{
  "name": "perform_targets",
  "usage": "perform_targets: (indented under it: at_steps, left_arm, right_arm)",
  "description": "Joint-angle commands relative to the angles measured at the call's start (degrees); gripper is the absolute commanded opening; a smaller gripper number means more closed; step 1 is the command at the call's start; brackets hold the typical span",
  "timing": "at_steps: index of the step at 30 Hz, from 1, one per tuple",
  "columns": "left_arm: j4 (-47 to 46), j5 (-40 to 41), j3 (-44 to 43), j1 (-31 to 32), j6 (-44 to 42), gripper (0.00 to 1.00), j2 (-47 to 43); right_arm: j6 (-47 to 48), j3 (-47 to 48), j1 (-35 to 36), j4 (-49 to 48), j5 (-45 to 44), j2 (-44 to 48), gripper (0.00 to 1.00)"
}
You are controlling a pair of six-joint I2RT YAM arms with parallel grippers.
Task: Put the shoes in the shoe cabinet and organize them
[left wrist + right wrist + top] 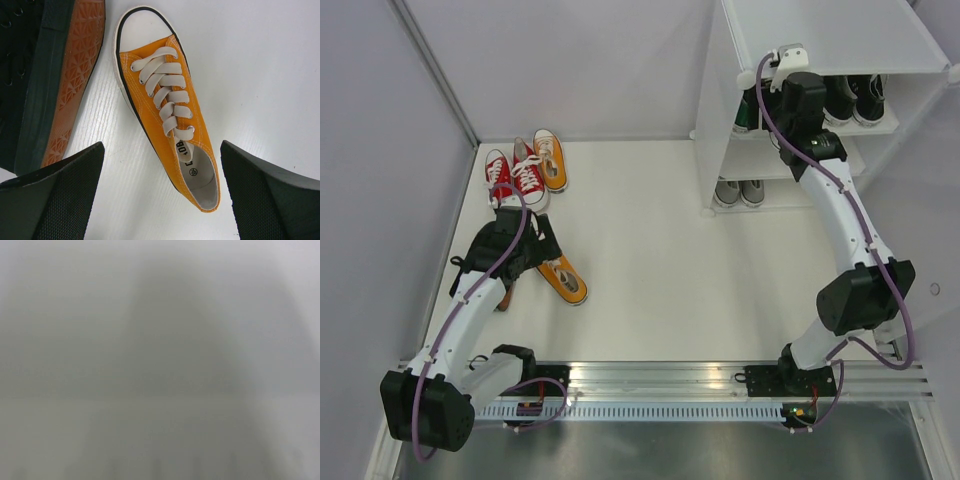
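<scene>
The left tool (161,150) hangs over the near-left part of the white tabletop (660,260) with its two dark fingers (65,195) spread wide. They touch nothing. Between them lies one orange sneaker (165,110), upright on its sole, with a white toe cap and white laces. A white tongue label carries black capital letters, but the lowest lace covers part of them and no full word can be read. A small round star mark is printed on the insole at the heel.

Just left of this shoe a black sneaker (35,75) lies tipped on its side, showing a reddish-brown patterned sole.

Farther back on the left stand a red pair (515,178) and, touching their right side, the second orange sneaker (550,160).

The shoe cabinet (820,40) stands at the far right. A grey pair (739,192) sits on a low tier and black sneakers (855,100) on a higher shelf. The right tool (805,100) reaches in under the top panel. Its fingers are hidden there, and its own camera gives only grey blur, so I cannot tell how they stand.
</scene>
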State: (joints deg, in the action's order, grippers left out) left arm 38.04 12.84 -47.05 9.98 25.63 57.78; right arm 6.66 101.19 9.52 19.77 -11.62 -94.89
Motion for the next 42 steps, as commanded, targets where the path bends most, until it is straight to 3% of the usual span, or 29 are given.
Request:
perform_targets:
  at_steps: [1, 30, 42]
  left_arm:
    - [-1.3, -1.1, 0.0, -0.3, -1.5, 1.0, -0.5]
    - [-1.2, -0.9, 0.2, -0.3, -1.6, 1.0, -0.2]
    - [-1.3, -1.4, 0.1, -0.3, -1.7, 1.0, -0.3]
  right_arm:
    - [-1.4, -0.5, 0.2, -5.3, 0.4, 6.7, 0.86]
    - [-6.5, -11.6, 0.2, -10.9, 2.1, 12.6, 0.89]
    - [-3.0, -7.8, 0.1, -12.0, 2.9, 10.6, 0.87]
